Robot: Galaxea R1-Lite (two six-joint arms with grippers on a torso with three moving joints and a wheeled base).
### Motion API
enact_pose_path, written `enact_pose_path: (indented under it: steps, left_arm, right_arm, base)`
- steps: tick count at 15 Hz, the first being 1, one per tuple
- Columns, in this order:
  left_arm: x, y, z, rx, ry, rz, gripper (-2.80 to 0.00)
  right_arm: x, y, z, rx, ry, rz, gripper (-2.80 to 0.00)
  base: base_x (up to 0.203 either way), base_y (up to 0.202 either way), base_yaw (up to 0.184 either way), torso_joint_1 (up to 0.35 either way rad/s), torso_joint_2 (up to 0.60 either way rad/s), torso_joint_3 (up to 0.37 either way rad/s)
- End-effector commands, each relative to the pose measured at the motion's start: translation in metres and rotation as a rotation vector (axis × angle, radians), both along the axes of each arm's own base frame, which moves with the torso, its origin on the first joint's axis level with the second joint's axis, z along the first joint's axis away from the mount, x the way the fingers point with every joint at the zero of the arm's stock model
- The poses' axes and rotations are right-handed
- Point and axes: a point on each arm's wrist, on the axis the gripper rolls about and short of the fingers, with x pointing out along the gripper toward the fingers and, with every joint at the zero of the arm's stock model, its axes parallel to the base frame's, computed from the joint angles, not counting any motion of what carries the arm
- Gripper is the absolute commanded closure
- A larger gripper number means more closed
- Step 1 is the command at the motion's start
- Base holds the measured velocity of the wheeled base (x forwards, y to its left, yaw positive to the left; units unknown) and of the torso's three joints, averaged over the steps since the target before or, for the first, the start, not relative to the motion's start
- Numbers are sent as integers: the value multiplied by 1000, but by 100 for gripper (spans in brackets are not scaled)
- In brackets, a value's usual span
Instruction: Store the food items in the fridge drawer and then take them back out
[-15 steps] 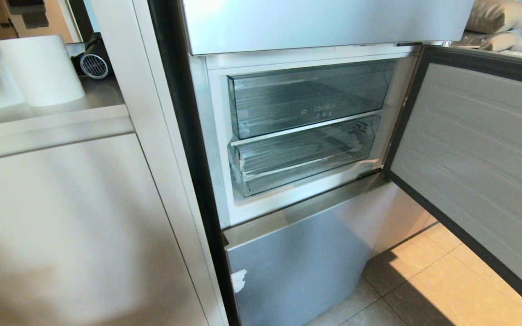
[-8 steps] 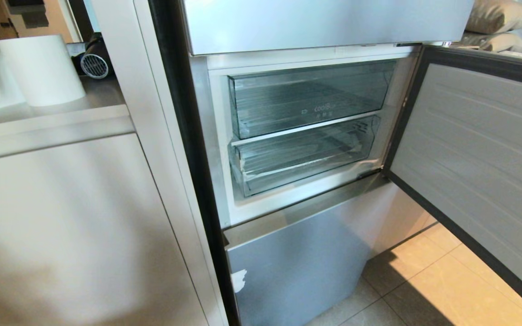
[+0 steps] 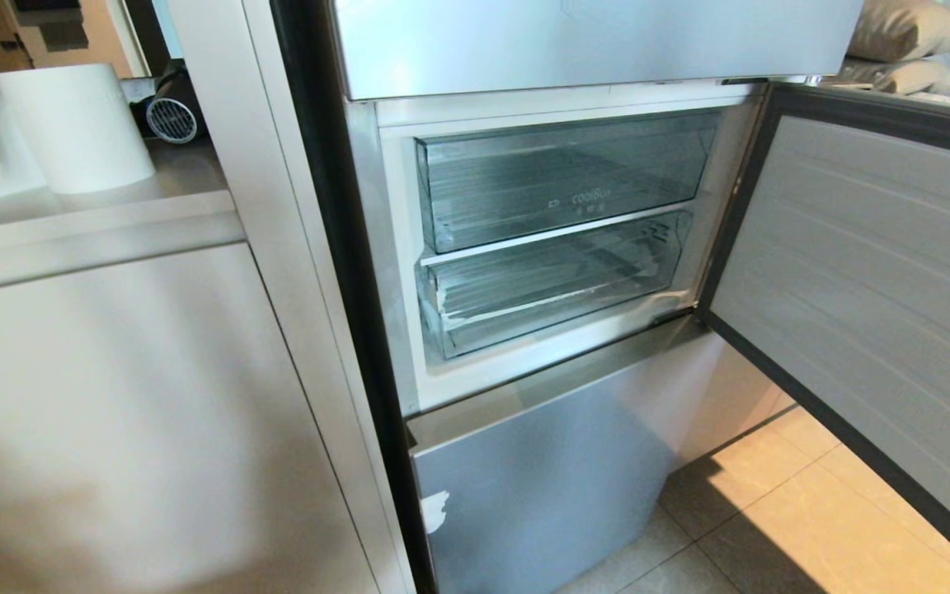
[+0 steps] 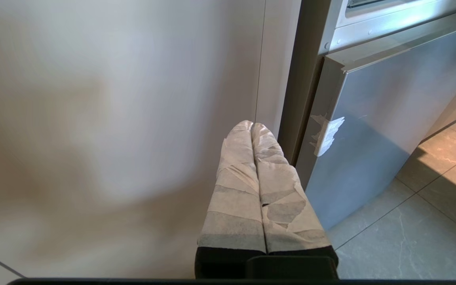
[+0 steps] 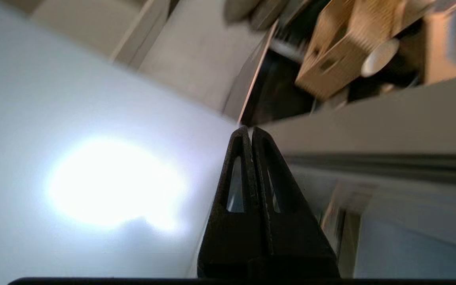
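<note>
Fridge drawer (image 3: 553,285): sitting pushed in, the lower of two clear bins in the open fridge compartment, whitish tape on its front left corner.
Long axis: running side to side across the compartment, front lip facing out toward the open door (image 3: 862,289).
Upper clear bin (image 3: 566,177): resting directly above it, a white shelf edge lying between the two.
Food items: showing in none of the views.
Left gripper (image 4: 251,126): hanging low beside the pale cabinet (image 4: 113,118), near the lower fridge door (image 4: 370,126); its tape-wrapped fingers (image 4: 236,190) are pressing together, holding nothing.
Right gripper (image 5: 248,130): pointing up past a bright white surface toward a grey ledge and cardboard boxes (image 5: 339,51); its black fingers (image 5: 236,213) are meeting tip to tip, holding nothing.
Paper roll (image 3: 75,124): standing on the counter at the cabinet's far left.
Change since earlier: both bins, the door and the roll are staying where they were; neither arm is entering the head view.
</note>
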Motion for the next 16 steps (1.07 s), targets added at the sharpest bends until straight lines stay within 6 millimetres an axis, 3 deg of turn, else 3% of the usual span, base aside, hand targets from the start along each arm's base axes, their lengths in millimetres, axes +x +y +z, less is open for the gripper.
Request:
enact_pose_path:
  steps: [1,3,4,8,12,14,16]
  left_arm:
    - [0,0,0,0,1,1,0]
    - [0,0,0,0,1,-1,0]
    - [0,0,0,0,1,-1,0]
    - [0,0,0,0,1,-1,0]
    - [0,0,0,0,1,-1,0]
    - [0,0,0,0,1,1,0]
    - [0,0,0,0,1,-1,0]
  right_arm:
    - [-12,11,-18,-137,47,247,0]
    - [-21,9,-47,-342,124,425,0]
    - [-23,7,-72,-445,181,483,0]
    - [-24,2,-215,-731,431,563,0]
    - [-9,-3,-317,-984,530,578,0]
    - [-13,-3,-342,-1119,506,625,0]
    - [-23,-5,-342,-1179,461,513,0]
  base:
    - [0,0,0,0,0,0]
    - [0,0,0,0,0,0]
    - [0,0,0,0,0,0]
    - [0,0,0,0,0,0]
    - [0,0,0,0,0,0]
    - [0,0,0,0,0,0]
    - [0,0,0,0,0,0]
